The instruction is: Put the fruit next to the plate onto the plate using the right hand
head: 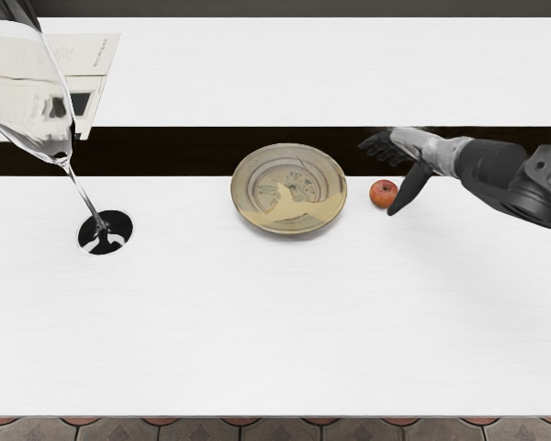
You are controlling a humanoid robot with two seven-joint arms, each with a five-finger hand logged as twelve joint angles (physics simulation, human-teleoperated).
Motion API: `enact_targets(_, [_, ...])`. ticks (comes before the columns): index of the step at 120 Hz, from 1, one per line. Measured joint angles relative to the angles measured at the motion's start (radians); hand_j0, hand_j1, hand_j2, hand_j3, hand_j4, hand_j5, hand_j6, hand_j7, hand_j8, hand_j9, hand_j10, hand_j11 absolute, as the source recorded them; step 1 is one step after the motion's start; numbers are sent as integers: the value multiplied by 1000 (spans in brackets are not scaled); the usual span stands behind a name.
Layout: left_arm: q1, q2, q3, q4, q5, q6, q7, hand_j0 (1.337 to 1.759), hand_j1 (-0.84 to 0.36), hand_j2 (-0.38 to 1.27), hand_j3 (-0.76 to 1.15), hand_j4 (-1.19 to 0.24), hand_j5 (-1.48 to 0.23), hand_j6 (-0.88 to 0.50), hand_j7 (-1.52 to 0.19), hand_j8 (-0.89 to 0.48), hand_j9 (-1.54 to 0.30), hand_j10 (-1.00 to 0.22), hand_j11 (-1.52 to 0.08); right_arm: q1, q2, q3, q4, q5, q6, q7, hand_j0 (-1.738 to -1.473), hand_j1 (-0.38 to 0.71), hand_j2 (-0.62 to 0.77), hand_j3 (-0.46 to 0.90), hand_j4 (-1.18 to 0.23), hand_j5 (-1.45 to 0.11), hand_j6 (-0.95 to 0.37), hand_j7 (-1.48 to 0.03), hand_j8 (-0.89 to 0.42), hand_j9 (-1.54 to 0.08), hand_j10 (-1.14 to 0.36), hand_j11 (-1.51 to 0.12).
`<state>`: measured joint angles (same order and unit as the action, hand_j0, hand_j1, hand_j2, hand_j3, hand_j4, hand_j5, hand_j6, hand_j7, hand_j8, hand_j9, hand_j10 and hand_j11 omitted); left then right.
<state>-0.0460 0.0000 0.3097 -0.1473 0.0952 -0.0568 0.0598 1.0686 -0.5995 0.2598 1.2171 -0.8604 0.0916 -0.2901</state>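
Approach step: right hand (pixel 404 156), fingers spread, empty, 1 digit just beside apple (pixel 383 193). Apple sits on table (pixel 275 312) near its back edge, just beside plate (pixel 243 188), not on it. Next: close around apple, lift, carry over plate.

Bright, even light washes the white tabletop (pixel 275 322) almost to blankness. Shadows are faint: only a thin soft one hugs the near rim of the plate (pixel 241 195). The wine glass (pixel 28 92) at upper left carries sharp reflections and looks stretched toward the edge.
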Motion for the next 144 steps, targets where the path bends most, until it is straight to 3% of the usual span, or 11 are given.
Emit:
enact_targets(44, [0, 0, 0, 0, 0, 0, 0, 1658, 55, 49, 0, -245, -318, -245, -318, -245, -318, -245, -318, -63, 40, -6, -13, -98, -121, 2, -1658, 52, -65, 0, -338, -437, -340, -437, -339, -437, -338, -437])
enact_targets(144, [1, 0, 0, 0, 0, 0, 0, 1658, 55, 49, 0, -245, -318, -245, -318, -245, -318, -245, -318, -94, 132, -5, -176, -117, -145, 8, -1658, 109, -74, 0, -385, -499, -386, -498, -385, -498, -385, -498])
